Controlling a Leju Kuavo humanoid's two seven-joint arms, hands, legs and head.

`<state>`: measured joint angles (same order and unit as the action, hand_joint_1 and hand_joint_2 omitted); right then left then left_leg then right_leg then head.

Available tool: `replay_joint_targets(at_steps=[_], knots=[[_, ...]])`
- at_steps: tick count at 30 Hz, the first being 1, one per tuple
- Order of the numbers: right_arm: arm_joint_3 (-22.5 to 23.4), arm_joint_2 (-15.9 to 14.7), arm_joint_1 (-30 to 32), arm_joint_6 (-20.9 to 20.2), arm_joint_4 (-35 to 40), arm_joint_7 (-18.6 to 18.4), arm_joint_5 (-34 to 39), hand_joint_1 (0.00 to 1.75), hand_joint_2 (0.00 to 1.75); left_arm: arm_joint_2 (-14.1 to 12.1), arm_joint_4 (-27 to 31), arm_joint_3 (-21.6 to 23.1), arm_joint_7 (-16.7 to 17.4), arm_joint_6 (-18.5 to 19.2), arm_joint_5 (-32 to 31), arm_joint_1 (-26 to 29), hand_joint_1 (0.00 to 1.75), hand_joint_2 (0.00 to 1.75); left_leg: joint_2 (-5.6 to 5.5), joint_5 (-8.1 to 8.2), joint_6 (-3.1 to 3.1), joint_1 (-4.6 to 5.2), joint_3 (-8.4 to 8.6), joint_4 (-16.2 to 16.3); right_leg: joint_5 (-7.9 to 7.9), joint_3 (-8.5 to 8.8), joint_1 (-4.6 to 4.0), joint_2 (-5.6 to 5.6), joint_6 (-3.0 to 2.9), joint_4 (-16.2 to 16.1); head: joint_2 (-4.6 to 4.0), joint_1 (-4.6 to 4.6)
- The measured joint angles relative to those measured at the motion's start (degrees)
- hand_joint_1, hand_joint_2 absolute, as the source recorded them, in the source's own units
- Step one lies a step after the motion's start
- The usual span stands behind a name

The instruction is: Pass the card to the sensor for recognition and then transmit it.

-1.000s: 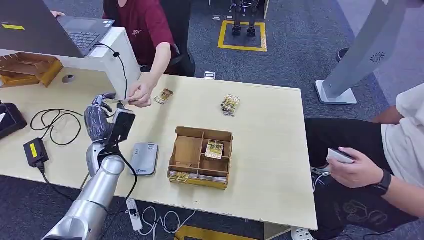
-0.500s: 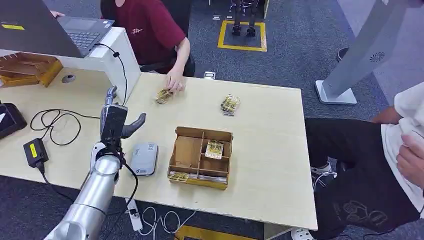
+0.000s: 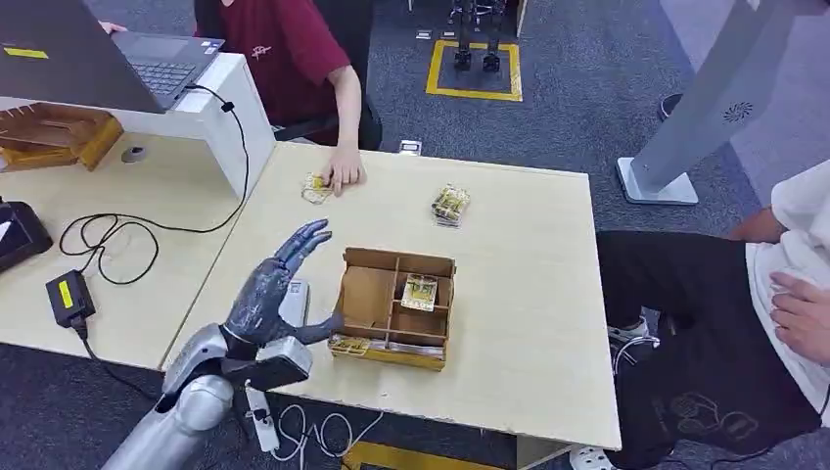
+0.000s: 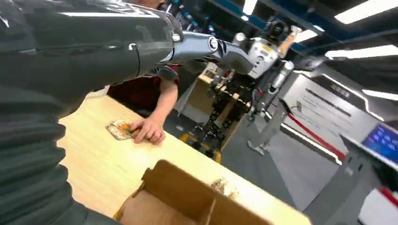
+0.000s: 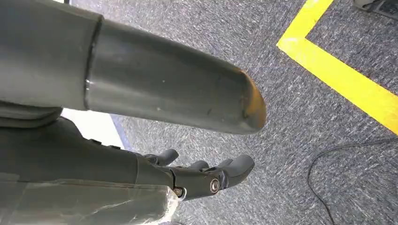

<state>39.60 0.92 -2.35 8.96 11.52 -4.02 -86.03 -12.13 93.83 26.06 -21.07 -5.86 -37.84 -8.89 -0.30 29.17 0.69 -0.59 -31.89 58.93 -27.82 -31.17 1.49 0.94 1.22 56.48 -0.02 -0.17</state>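
My left hand (image 3: 277,286) hovers with fingers spread and nothing in it, just left of the brown divided box (image 3: 369,294). It covers most of the grey sensor pad (image 3: 299,296). One card (image 3: 419,292) lies in a box compartment, and more cards (image 3: 350,345) sit in the front slot. At the table's far edge a person's hand (image 3: 344,176) presses on a card (image 3: 315,186); the left wrist view shows that hand (image 4: 148,131) and card (image 4: 118,129) too. My right hand (image 5: 202,178) hangs over the carpet, holding nothing.
A small stack of cards (image 3: 450,205) lies on the far side of the table. Cables and a black adapter (image 3: 69,297) lie on the left desk, below a laptop (image 3: 98,54). A person in white (image 3: 793,294) sits at the right. A grey stand (image 3: 685,127) rises behind.
The person took the card from my raised left hand and laid it on the table. My left hand has come back toward the box, fingers spread.
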Motion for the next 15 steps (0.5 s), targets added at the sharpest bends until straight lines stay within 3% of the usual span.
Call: replay_joint_targets(at_steps=[5,9,15], knots=[[0.33,0.0,-0.02,-0.22,0.0,-0.11,-0.09,0.0,0.0,-2.14,0.28,5.46,3.7,-7.85,-12.8,2.36,0.0,1.75,-0.01,0.0,0.0,0.0,0.0,0.0,0.0,0.0,0.0,-0.01,0.0,0.0,0.0,-0.02],[0.46,0.0,-0.06,-0.2,0.0,-0.11,-0.35,0.0,0.0,-2.4,-0.86,8.02,5.75,-13.86,-18.49,3.92,0.0,1.75,-0.01,0.01,0.0,0.0,-0.01,0.0,-0.01,-0.01,0.0,-0.01,0.0,0.0,0.0,-0.02],[0.81,0.0,-0.11,-0.13,0.0,-0.33,-0.74,0.0,0.0,-2.27,-3.91,10.48,8.06,-18.31,-23.13,5.38,0.0,1.75,-0.01,0.0,0.0,0.0,-0.01,0.0,0.0,0.0,0.0,-0.01,0.0,-0.01,0.0,0.0]])
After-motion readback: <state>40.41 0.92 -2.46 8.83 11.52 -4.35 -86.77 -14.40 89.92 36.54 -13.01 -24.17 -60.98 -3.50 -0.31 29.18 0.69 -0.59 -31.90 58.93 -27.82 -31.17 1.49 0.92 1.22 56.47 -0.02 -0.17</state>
